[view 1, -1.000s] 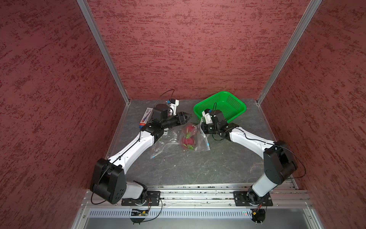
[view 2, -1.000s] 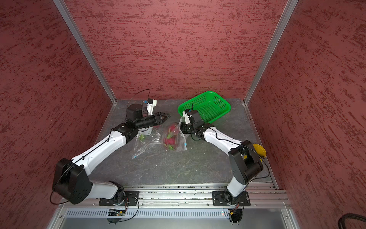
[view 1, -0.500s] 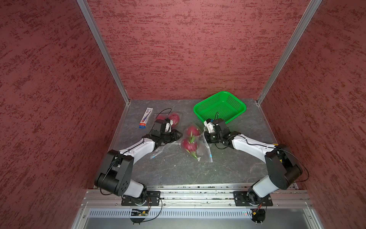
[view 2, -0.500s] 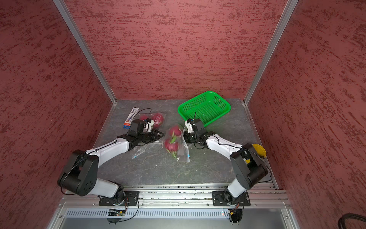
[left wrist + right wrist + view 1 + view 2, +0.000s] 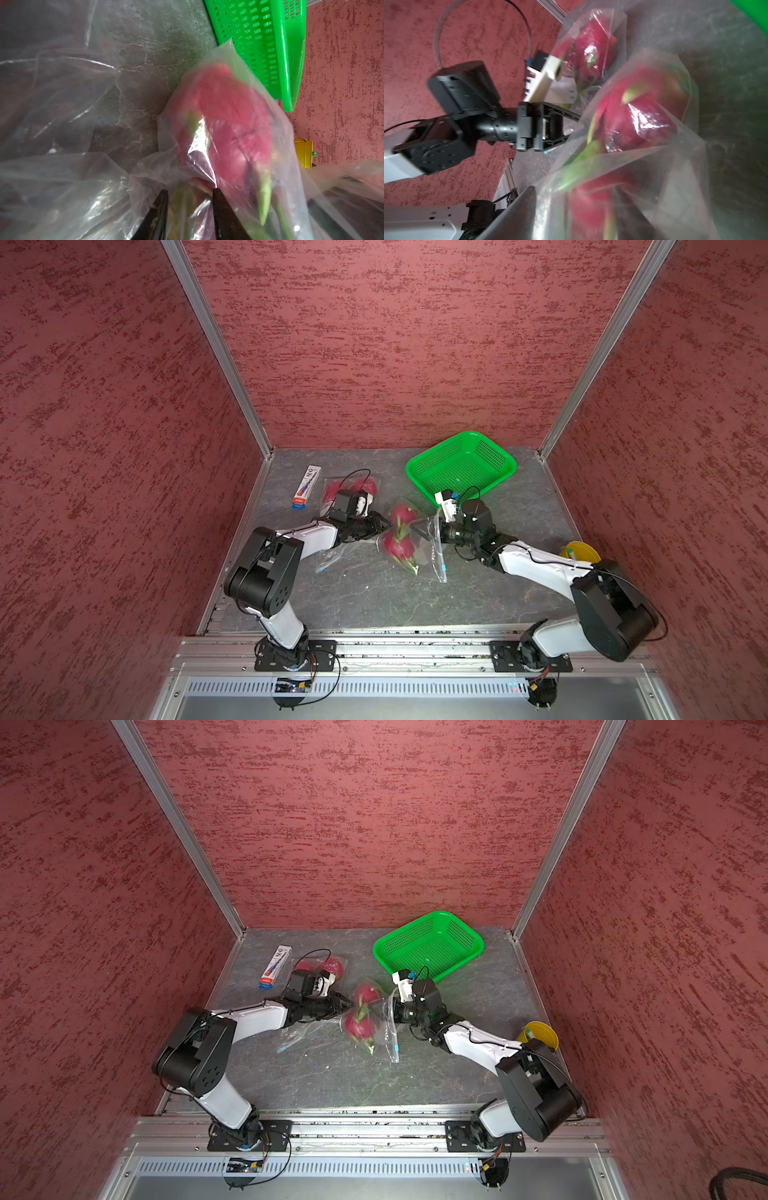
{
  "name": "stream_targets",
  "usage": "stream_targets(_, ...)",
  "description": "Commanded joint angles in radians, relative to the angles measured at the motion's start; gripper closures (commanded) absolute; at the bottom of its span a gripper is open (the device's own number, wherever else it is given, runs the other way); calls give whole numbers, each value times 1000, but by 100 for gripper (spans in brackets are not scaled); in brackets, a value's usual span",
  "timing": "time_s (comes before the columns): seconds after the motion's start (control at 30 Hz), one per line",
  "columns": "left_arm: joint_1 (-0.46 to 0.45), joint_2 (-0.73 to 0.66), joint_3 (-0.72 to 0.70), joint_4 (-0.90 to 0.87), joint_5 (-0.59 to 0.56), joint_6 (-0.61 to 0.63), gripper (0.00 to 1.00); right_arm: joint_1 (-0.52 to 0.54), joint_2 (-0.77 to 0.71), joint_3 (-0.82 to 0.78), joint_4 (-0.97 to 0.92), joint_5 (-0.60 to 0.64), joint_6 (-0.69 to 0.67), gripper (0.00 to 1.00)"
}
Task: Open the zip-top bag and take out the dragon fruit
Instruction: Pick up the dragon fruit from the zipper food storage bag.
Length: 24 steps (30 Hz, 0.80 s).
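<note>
In a top view, the green basket (image 5: 461, 464) is seen upper right of centre, the zip-top bag (image 5: 436, 560) is laid lower left of it with two dragon fruit (image 5: 398, 547) enclosed, the left gripper is closing at its left edge, and the right gripper (image 5: 419, 529) is spread, released, at its right edge.

We've got mottled red textured walls (image 5: 395, 344) on three sides of the left claw (image 5: 386, 525), grey marbled stone tabletop (image 5: 374, 597) beneath it.
</note>
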Motion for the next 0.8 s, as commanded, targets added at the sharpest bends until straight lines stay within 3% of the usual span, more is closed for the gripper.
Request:
stream_targets(0.0,0,18,18,-9,17,9,63,-12,-10,-30,75,8,11,41)
stream_targets(0.07,3,26,18,-19,13,10,64,-16,-3,-53,64,22,21,46)
stream_targets(0.2,6,39,25,-26,22,7,65,-20,22,-82,53,40,40,66)
stream_targets(0.33,6,50,36,-31,32,3,65,-19,62,-93,76,17,62,76)
stream_targets(0.77,-1,72,49,-20,36,-17,67,-14,50,-111,-53,52,-5,79)
